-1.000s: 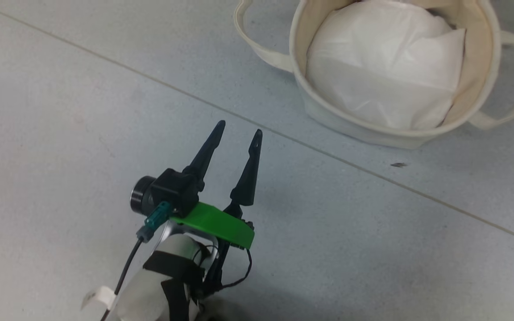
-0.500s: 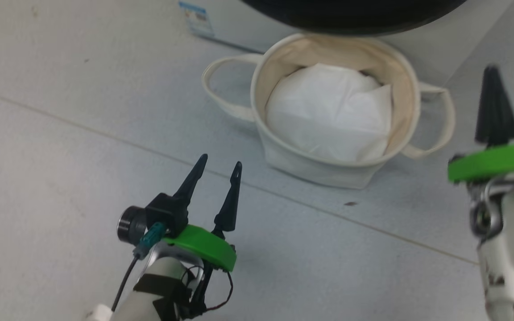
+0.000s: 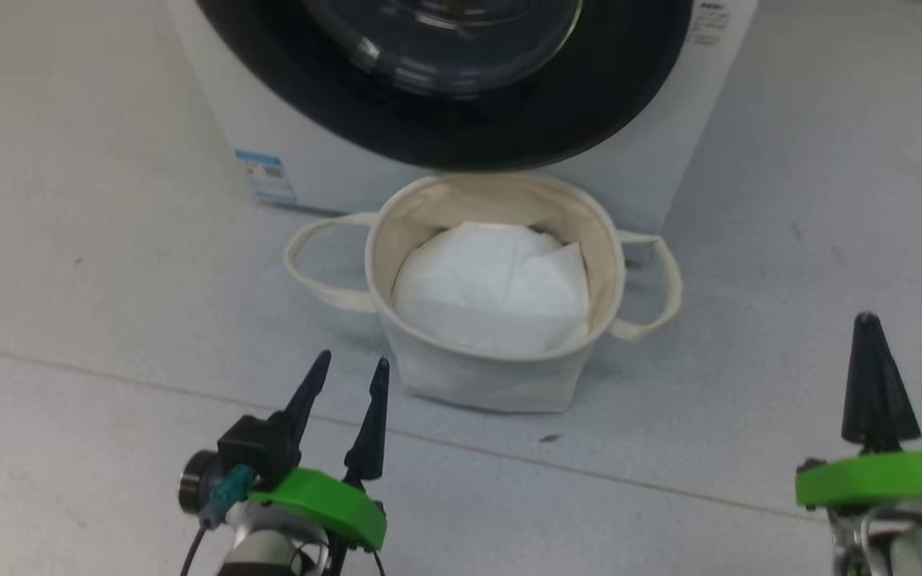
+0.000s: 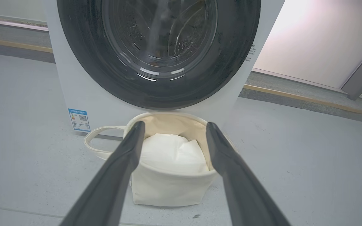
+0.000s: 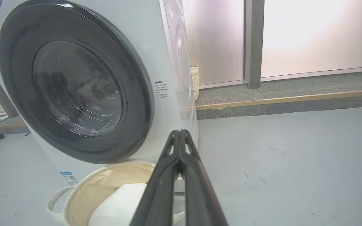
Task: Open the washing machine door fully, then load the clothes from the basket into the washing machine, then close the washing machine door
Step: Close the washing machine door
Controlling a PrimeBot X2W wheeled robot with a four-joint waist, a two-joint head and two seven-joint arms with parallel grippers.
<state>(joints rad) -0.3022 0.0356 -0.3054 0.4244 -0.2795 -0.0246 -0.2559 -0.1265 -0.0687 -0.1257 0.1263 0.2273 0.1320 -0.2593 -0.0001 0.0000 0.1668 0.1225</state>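
Canvas basket (image 3: 501,384) sits before washing machine door (image 3: 461,132); left hand (image 3: 354,358) spread, right hand (image 3: 867,318) closed.

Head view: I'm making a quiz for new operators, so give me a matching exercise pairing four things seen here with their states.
Things:
1. washing machine door
2. basket
3. left gripper
4. right gripper

States:
a. fingers pressed together
b. closed against the washing machine
c. fingers apart, nothing between them
d. standing on the floor, white sheet inside

Pairs: 1-b; 2-d; 3-c; 4-a
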